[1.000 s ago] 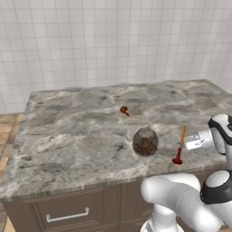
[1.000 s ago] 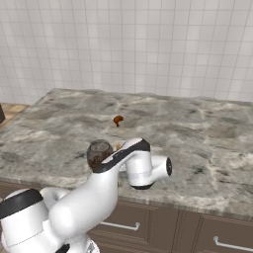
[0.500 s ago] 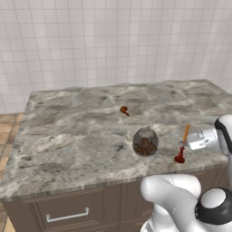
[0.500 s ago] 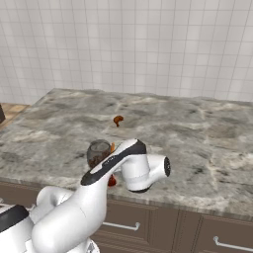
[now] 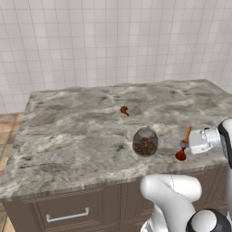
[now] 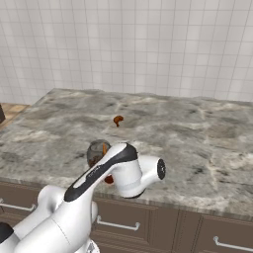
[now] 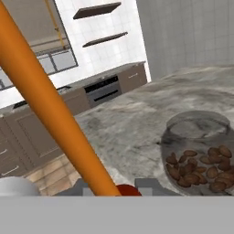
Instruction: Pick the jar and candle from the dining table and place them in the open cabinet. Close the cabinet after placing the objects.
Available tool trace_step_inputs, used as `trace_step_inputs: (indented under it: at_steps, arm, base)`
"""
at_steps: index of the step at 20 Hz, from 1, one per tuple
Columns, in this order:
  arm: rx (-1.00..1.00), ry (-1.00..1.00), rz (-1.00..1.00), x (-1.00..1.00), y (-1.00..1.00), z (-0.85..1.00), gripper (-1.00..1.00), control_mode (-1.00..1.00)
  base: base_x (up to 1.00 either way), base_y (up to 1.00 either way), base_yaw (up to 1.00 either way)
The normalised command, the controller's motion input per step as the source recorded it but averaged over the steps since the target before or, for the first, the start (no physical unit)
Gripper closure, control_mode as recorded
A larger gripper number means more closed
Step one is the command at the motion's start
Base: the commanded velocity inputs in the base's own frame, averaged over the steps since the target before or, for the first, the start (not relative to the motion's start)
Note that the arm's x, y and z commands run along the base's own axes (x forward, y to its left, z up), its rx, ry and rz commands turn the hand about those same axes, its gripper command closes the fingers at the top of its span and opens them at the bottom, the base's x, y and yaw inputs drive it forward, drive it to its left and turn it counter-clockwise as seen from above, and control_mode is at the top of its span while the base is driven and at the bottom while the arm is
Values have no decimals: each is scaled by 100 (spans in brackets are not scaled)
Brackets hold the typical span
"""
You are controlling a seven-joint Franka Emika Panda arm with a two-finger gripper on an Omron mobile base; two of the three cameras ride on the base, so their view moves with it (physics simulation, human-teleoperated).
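Observation:
On the dining table (image 5: 68, 136) stands the jar (image 5: 145, 142), squat clear glass with brown lumps inside. Just right of it is the candle (image 5: 187, 134), a thin orange stick leaning a little, its dark red base (image 5: 181, 155) close to the table's front edge. My gripper (image 5: 185, 144) is shut on the candle's lower stick. In the hand view the candle (image 7: 50, 109) runs slantwise across the picture between my fingertips (image 7: 147, 185), with the jar (image 7: 201, 151) at the right. In the right base view my arm covers part of the jar (image 6: 95, 150). The cabinet is out of view.
A small orange-brown lump (image 5: 123, 110) lies further back on the marble. Dark brown drawer fronts with silver handles (image 5: 68, 215) sit under the table edge. A white tiled wall (image 5: 113, 41) rises behind. Beyond the table, the hand view takes in lower units and wall shelves (image 7: 98, 9).
My gripper and the candle have shifted slightly to the right and a little upward. The jar and the lump have stayed put.

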Motion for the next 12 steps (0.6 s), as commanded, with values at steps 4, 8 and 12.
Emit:
trace_step_inputs:
  at_steps: [4, 8, 12]
  arm:
    - [0, 0, 0, -23, 4, 31, 100, -100]
    - [0, 2, 1, -20, 0, 28, 100, -100]
    - [0, 0, 3, -17, 0, 16, 100, -100]
  base:
    - [0, 0, 0]
    - [0, 0, 0]
    - [0, 0, 0]
